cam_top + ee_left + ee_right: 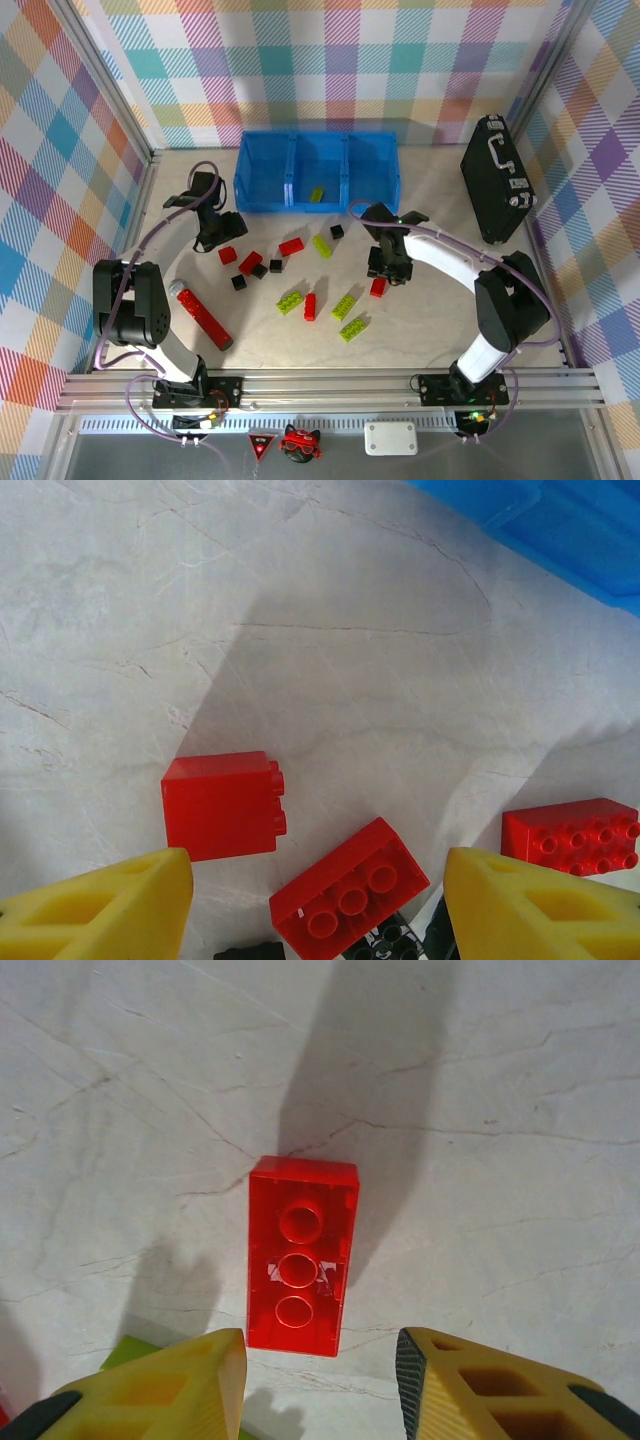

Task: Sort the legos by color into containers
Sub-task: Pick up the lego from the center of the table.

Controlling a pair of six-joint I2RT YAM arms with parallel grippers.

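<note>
Left gripper (213, 238), jaws apart and empty, hangs just before the left bin of the containers (268, 208), over red legos (222, 805). One green brick (316, 194) lies in the middle bin. Right gripper (320, 1350), before the right bin, stands part-open and empty, a red brick (300, 1255) lying flat just ahead of its fingertips.

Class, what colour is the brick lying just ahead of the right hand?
The brick is red; the right wrist view shows it best.
</note>
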